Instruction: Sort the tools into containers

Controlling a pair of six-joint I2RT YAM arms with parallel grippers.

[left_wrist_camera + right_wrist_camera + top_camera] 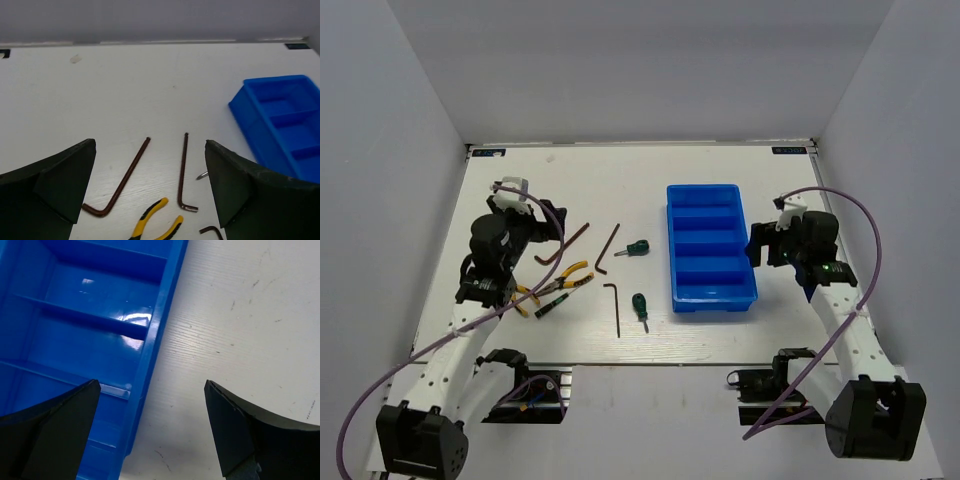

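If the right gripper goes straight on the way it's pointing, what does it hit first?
Most likely the rim of the blue tray, lying between the open fingers of the right gripper; depth is unclear.

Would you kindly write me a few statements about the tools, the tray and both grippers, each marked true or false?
1. Every compartment of the blue tray is empty. True.
2. The left gripper grips the yellow-handled pliers. False: it is open, and the pliers lie on the table.
3. Both green-handled screwdrivers lie on the table, left of the tray. True.
4. The right gripper is shut. False: it is open, over the tray's right wall.
5. The hex keys lie in the tray. False: all three lie on the table.
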